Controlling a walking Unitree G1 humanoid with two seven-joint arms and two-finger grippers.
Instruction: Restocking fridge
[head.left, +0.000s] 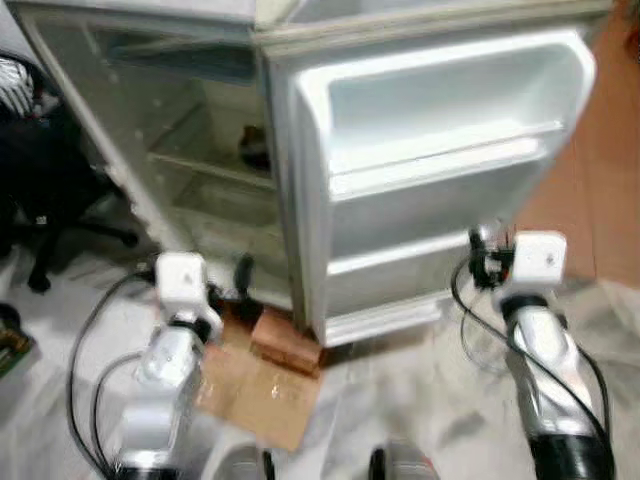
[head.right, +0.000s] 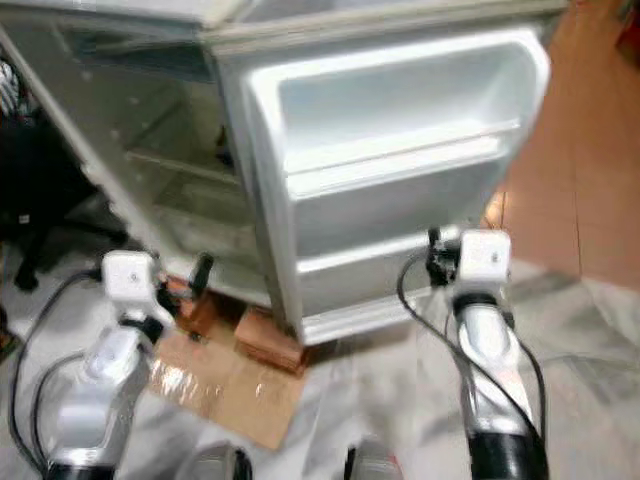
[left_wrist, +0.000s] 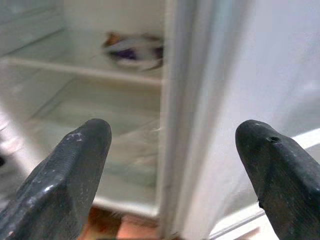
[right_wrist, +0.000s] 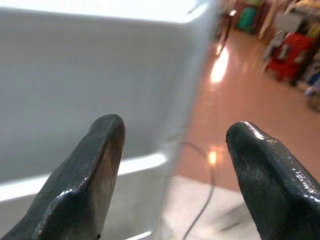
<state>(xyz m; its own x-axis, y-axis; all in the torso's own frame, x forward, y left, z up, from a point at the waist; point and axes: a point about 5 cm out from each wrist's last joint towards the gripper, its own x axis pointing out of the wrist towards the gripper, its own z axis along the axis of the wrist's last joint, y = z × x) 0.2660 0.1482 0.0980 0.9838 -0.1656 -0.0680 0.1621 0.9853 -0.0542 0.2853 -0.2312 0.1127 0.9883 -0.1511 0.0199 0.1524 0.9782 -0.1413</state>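
Observation:
A small white fridge (head.left: 200, 150) stands open, its door (head.left: 440, 170) swung out toward me with bare door shelves. On an inner shelf lies one dark, purple-and-white item (left_wrist: 134, 50), blurred, also visible as a dark item (head.left: 255, 147) in the head view. My left gripper (left_wrist: 175, 145) is open and empty, low in front of the cabinet near the hinge edge of the door. My right gripper (right_wrist: 175, 135) is open and empty too, close to the lower outer corner of the door (right_wrist: 100, 90).
The fridge rests on reddish blocks (head.left: 285, 340) with flattened cardboard (head.left: 255, 390) in front. The floor here is marbled white and grey. A black office chair (head.left: 50, 200) stands at the left. Brown floor (head.left: 590, 180) runs off to the right.

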